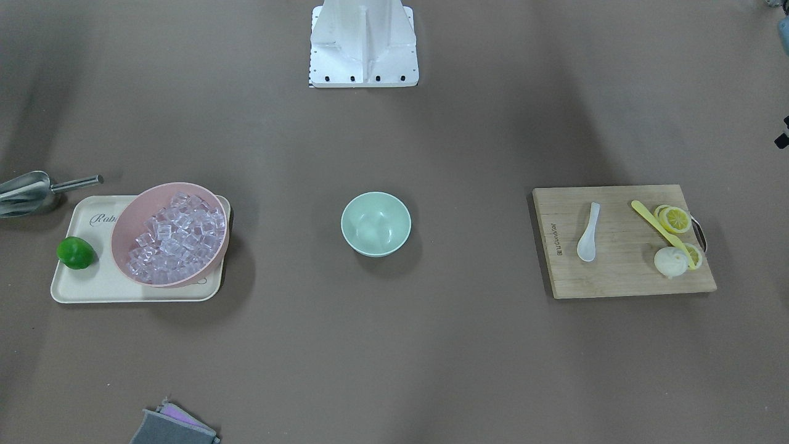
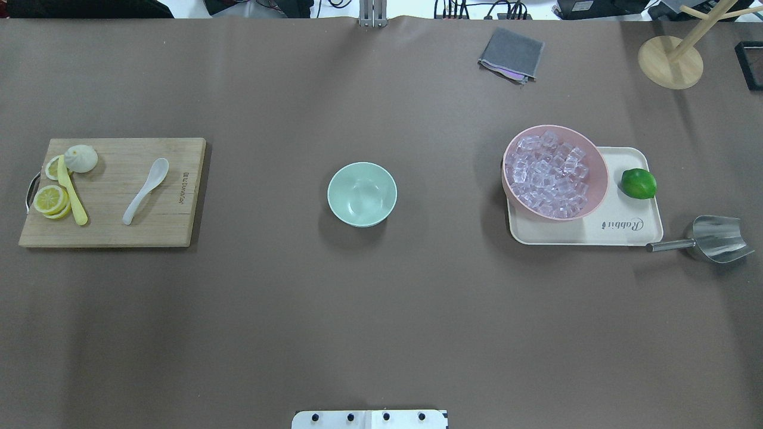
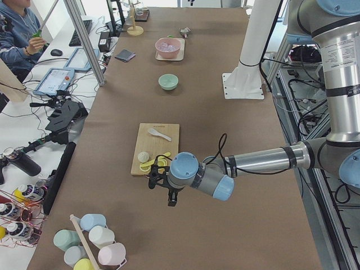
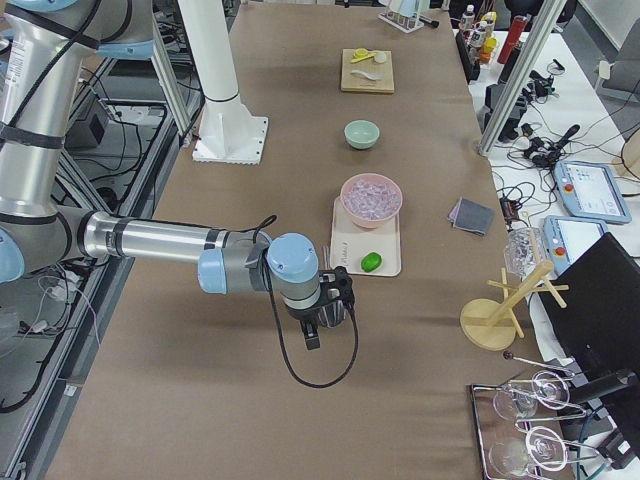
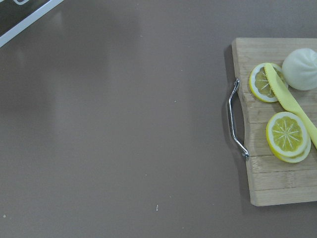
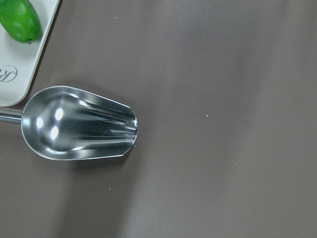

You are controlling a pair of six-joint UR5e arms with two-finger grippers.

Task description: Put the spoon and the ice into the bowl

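Scene: a brown tabletop with a robot arm at each end and three groups of things in a row.
Bowl: the small mint-green bowl stands upright in the middle of the row. It looks empty.
Spoon: the white soup spoon lies flat on a wooden cutting board, well apart from the bowl on the robot's left. Nothing touches it.
Ice: clear ice cubes are heaped in a larger pink bowl, well apart from the mint bowl on the robot's right. The pink bowl sits on a cream tray.
Other things: a metal scoop lies on the tabletop past the tray, farther from the bowl.
Left claw: the left claw hangs above the tabletop past the board's far end, away from the bowl. It shows only in a side view, but it is spread open. It appears to carry nothing.
Right claw: the right claw hangs above the scoop, far from the bowl. It too is spread open.
Progress: judged from how things lie, nothing is done yet.
Left to do: both the spoon and the ice have to reach the bowl.
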